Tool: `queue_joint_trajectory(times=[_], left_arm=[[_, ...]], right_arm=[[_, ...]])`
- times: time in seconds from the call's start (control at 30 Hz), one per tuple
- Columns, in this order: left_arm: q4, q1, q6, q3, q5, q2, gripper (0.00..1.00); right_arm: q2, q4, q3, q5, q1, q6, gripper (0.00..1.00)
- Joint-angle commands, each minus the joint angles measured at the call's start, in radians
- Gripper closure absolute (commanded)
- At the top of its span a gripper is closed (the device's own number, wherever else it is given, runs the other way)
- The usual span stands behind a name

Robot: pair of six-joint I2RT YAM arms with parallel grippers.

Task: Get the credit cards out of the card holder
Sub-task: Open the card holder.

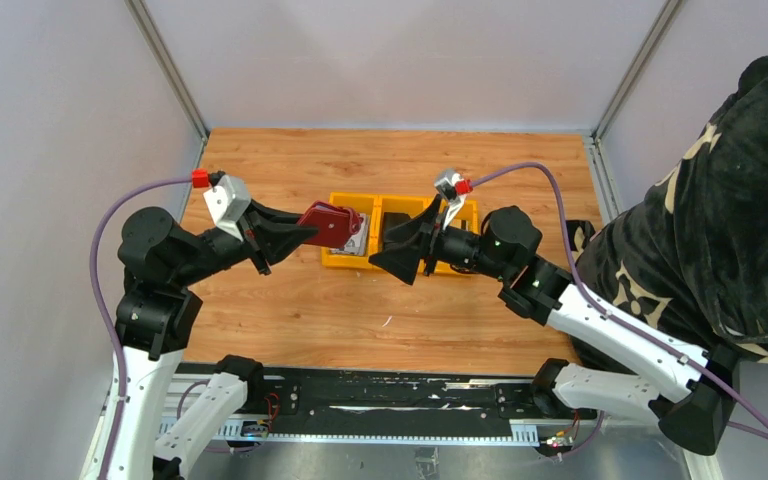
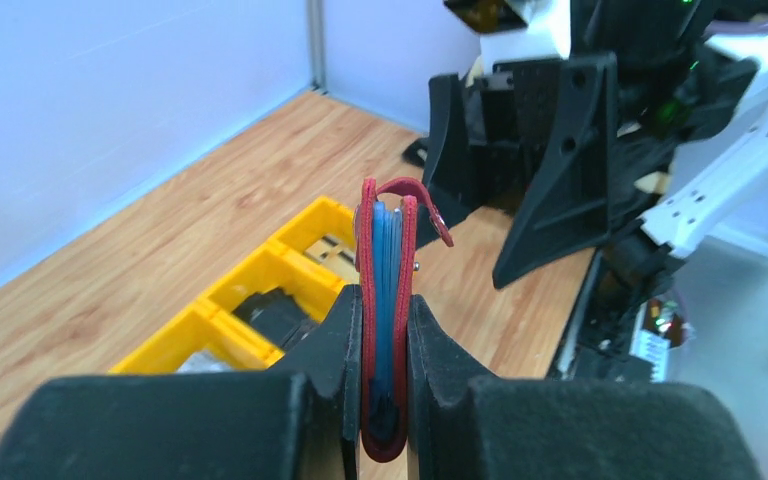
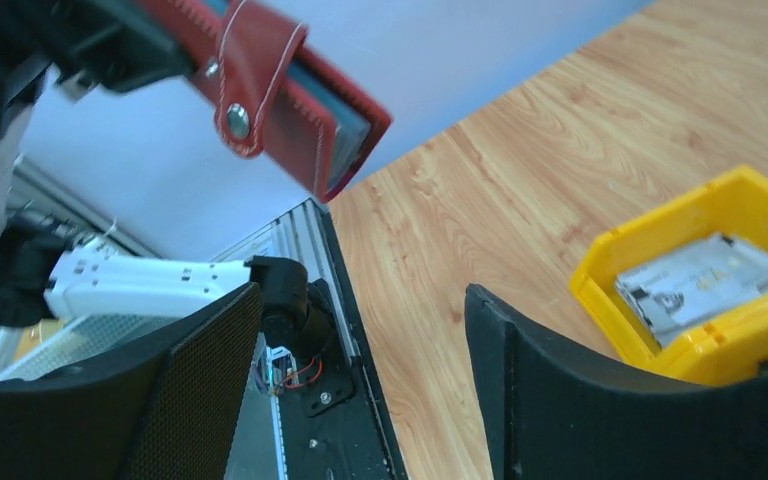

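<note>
In the top view, the left fingers (image 1: 285, 231) were clamped on the card holder (image 1: 332, 225), held in the air near the left end of the yellow bin (image 1: 350, 264). We judged that a pull on a card could drag the holder from that narrow grip. The left arm reached right across the bench (image 1: 360, 320). The right fingers (image 1: 400, 258) stood apart, facing the holder.

In the left wrist view, the holder stood edge-on with its tab (image 2: 430, 205) loose.

In the right wrist view, a greyish card (image 3: 705, 285) lay in the bin.

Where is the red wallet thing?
The dark red folding card holder is held in the air by the left gripper, over the yellow plastic bin's left end in the top view.
</note>
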Motion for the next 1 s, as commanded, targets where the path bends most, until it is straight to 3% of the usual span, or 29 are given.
queue_joint_trajectory(times=[0.0,0.2,0.47,0.63,0.8,0.97], left_arm=[[0.117,0.002,-0.168,0.053,0.112,0.025,1.0],[0.242,0.002,-0.347,0.054,0.215,0.033,1.0],[0.323,0.002,-0.478,0.042,0.266,0.032,1.0],[0.356,0.002,-0.511,0.035,0.264,0.025,1.0],[0.377,0.002,-0.533,0.045,0.271,0.021,1.0],[0.394,0.002,-0.556,0.045,0.27,0.015,1.0]], right_arm=[[-0.047,0.248,-0.061,-0.146,-0.006,-0.103,0.22],[-0.011,0.3,-0.031,-0.085,-0.005,-0.11,0.22],[0.066,0.417,0.053,-0.144,-0.004,-0.037,0.21],[0.079,0.522,0.044,-0.283,-0.004,0.012,0.21],[0.04,0.433,0.018,-0.41,-0.004,-0.053,0.21],[-0.006,0.524,-0.045,-0.493,-0.003,-0.033,0.2]])
